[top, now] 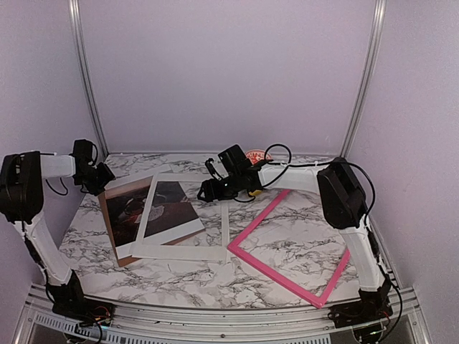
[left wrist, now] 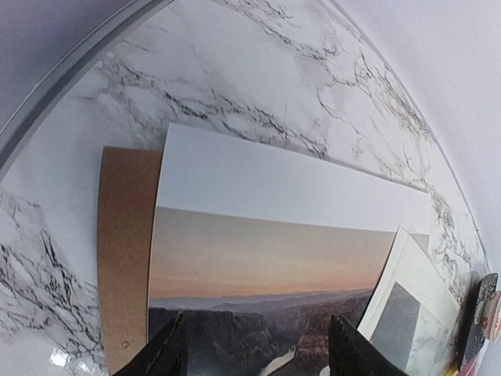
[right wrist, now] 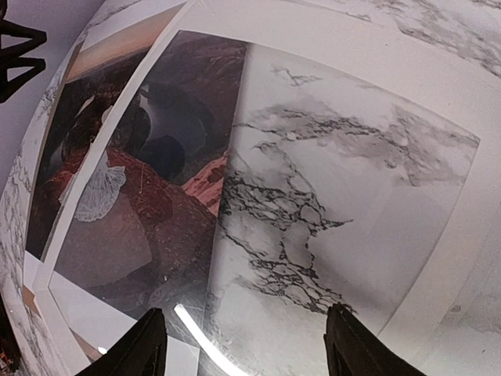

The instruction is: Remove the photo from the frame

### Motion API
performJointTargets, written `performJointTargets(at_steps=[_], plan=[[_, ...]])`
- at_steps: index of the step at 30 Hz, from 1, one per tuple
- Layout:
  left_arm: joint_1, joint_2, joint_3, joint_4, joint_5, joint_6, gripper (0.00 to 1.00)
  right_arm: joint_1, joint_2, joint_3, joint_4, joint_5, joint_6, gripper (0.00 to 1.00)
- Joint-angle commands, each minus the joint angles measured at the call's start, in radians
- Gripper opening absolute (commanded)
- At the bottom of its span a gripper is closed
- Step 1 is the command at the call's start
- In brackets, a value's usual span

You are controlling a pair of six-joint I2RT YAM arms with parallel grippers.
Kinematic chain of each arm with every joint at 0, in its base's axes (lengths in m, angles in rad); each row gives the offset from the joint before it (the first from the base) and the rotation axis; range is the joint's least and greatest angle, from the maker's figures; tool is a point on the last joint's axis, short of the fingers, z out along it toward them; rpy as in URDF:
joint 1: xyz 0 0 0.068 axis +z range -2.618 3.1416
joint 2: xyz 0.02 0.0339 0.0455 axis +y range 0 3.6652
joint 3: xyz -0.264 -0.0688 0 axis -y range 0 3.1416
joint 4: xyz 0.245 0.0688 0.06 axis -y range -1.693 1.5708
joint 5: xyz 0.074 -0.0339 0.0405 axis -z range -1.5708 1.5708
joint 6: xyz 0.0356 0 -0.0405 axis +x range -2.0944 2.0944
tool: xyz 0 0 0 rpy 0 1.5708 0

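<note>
I judge it all but done: the photo (top: 129, 211) lies out on the board (left wrist: 125, 235) near the table's (top: 179, 279) left edge, the frame (top: 272, 275) lies empty rightward, and the left gripper (left wrist: 254, 345) and right gripper (right wrist: 246, 345) both have fingers apart, holding nothing.

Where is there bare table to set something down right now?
Bare marble inside the frame, and the near table strip in front of the white mat. Crowded: left-centre, where the photo, backing board and mat overlap, with the right gripper at their edge.
</note>
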Motion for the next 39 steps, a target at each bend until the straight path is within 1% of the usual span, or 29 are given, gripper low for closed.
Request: performJointTargets(at_steps=[1, 4, 9, 15, 19, 29, 33, 39], plan=[[0.052, 0.124, 0.153, -0.03, -0.035, 0.056, 0.64, 0.013, 0.02, 0.074, -0.012, -0.016, -0.029, 0.67], [0.072, 0.212, 0.265, -0.055, -0.045, 0.074, 0.66, 0.016, 0.019, 0.065, -0.008, -0.016, -0.031, 0.67], [0.087, 0.326, 0.392, -0.087, -0.067, 0.085, 0.69, 0.016, 0.012, 0.051, 0.001, -0.025, -0.03, 0.67], [0.09, 0.413, 0.479, -0.093, -0.087, 0.077, 0.73, 0.019, 0.01, 0.056, 0.001, -0.037, -0.033, 0.67], [0.089, 0.449, 0.502, -0.096, -0.105, 0.076, 0.74, 0.019, 0.003, 0.046, 0.0, -0.039, -0.039, 0.67], [0.076, 0.484, 0.494, -0.095, -0.04, 0.076, 0.73, 0.02, -0.009, 0.027, 0.008, -0.04, -0.042, 0.67], [0.074, 0.48, 0.488, -0.096, -0.016, 0.068, 0.69, 0.019, -0.01, 0.026, 0.009, -0.038, -0.042, 0.67], [0.066, 0.424, 0.464, -0.092, -0.01, 0.069, 0.64, 0.019, -0.013, 0.019, 0.013, -0.035, -0.041, 0.67]])
